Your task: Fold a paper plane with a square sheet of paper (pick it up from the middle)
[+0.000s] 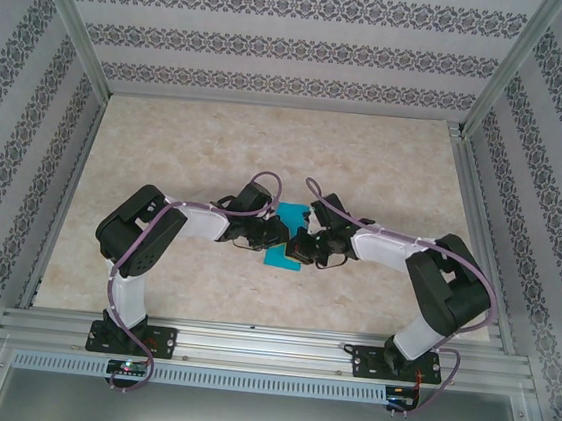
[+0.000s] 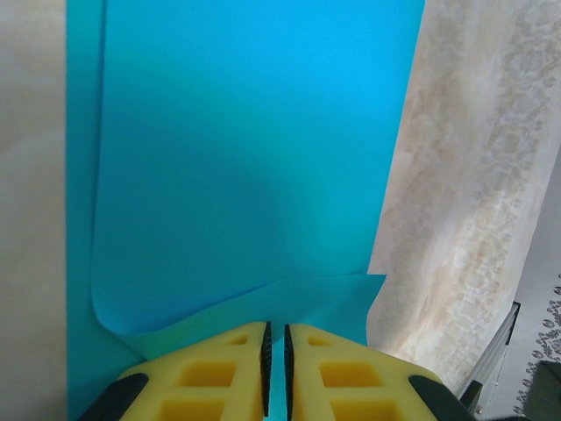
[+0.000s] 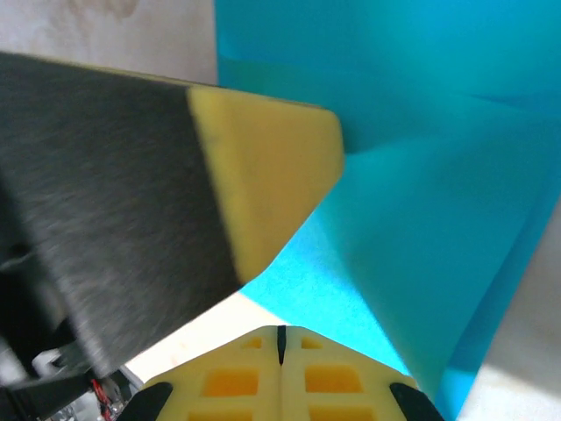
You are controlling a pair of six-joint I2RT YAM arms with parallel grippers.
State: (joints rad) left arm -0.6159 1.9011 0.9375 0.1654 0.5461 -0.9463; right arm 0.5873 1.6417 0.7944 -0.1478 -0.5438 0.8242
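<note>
The teal-blue square sheet of paper (image 1: pixel 291 214) lies folded in layers at the table's middle, both grippers meeting over it. In the left wrist view the sheet (image 2: pixel 245 158) has a raised flap running down into my left gripper (image 2: pixel 276 338), whose yellow fingers are slightly open at that edge. My right gripper (image 3: pixel 281 338) is shut with nothing between its pads, hovering by the sheet (image 3: pixel 438 175) near a corner. A left finger (image 3: pixel 263 167) stands just ahead of it. From above, the left gripper (image 1: pixel 274 237) and right gripper (image 1: pixel 301 247) nearly touch. No finished paper plane is in view.
The marble-patterned tabletop (image 1: pixel 208 143) is walled by patterned panels with metal posts (image 1: pixel 70 17). An aluminium rail (image 1: pixel 267 345) runs along the near edge, carrying both arm bases. The arms' elbows jut outward to the left and right.
</note>
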